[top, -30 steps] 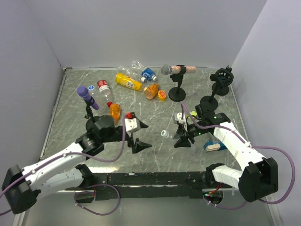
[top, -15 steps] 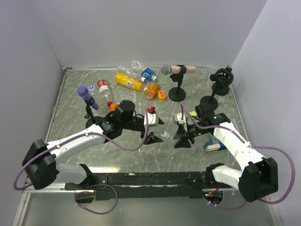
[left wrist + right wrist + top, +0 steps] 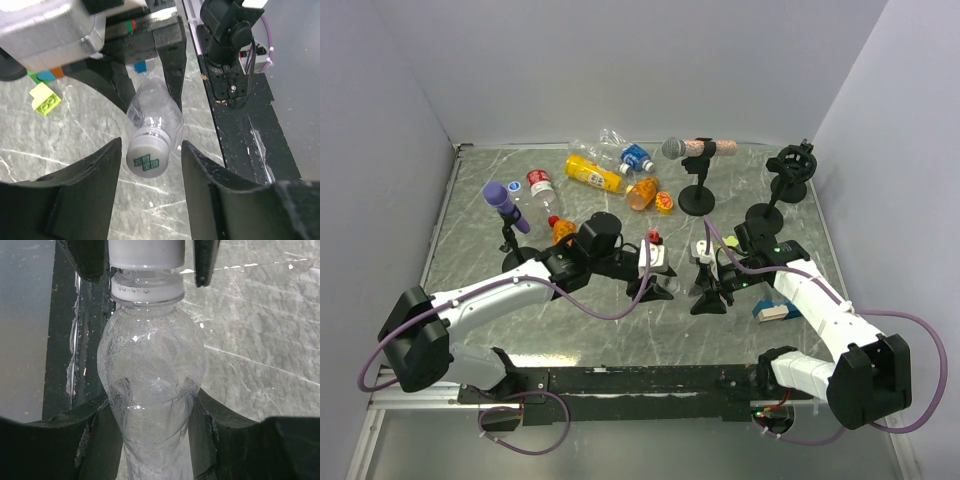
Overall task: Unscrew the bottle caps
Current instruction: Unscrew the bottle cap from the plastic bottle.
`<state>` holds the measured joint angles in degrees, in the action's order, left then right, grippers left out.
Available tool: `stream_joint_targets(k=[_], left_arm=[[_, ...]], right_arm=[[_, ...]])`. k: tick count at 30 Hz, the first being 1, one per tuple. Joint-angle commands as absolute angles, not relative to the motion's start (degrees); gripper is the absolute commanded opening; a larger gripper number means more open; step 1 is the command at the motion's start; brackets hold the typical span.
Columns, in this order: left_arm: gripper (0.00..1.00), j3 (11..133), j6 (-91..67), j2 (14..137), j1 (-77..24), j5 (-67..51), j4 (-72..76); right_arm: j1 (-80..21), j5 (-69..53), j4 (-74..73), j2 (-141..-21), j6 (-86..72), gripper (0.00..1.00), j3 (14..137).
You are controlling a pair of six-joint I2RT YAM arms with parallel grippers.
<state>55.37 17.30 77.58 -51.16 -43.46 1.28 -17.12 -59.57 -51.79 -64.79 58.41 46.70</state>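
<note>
**Left arm has swung in to the cap: lined up, not yet gripping.**
Over the last second your left gripper point(image 3: 150, 150) edged a little to the right near the middle of the worktop point(image 3: 770, 205). Its jaws now stand apart on either side of the white cap point(image 3: 145, 159), with a gap on both sides. Your right gripper point(image 3: 150, 415) has its jaws clamped around the body of the clear bottle point(image 3: 150, 365), cap pointing at the left arm. By the look of it, closing on the cap and twisting comes next.

Small clear plastic bottle point(image 3: 155, 112): white round cap point(image 3: 146, 159) leftward, between fingers of left gripper point(image 3: 150, 152); body rightward, in right gripper point(image 3: 150, 432).
</note>
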Motion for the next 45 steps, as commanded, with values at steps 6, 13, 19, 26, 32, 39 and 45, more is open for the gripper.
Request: stream_joint_targets(k=[6,13,19,26,32,39,45], left_arm=[[0.58,56.9,19.3,76.3,-51.5,-42.0,0.2],[0.26,58.4,19.0,77.0,-51.6,-42.5,-2.5],[0.01,59.2,11.1,76.6,-51.5,-42.5,-2.9],[0.01,63.5,-20.3,79.6,-51.5,-35.5,-9.3],[0.01,64.4,-48.3,82.3,-51.5,-35.5,-11.3],[0.10,67.7,-53.2,82.2,-51.6,-29.1,-12.3],[0.54,67.9,-49.4,81.8,-51.5,-26.6,-12.6]], right_arm=[[-17.6,-61.6,-51.2,-64.2,60.4,0.17,46.8],[-17.6,-61.4,-51.1,-64.2,60.3,0.17,46.8],[-17.6,-61.2,-51.1,-64.5,60.0,0.17,46.8],[-17.6,-61.0,-50.6,-64.8,59.7,0.17,46.8],[-17.6,-61.0,-50.7,-65.2,59.5,0.17,46.8],[-17.6,-60.6,-50.4,-65.1,59.2,0.17,46.6],[-17.6,-60.4,-50.5,-65.3,59.4,0.17,46.7]])
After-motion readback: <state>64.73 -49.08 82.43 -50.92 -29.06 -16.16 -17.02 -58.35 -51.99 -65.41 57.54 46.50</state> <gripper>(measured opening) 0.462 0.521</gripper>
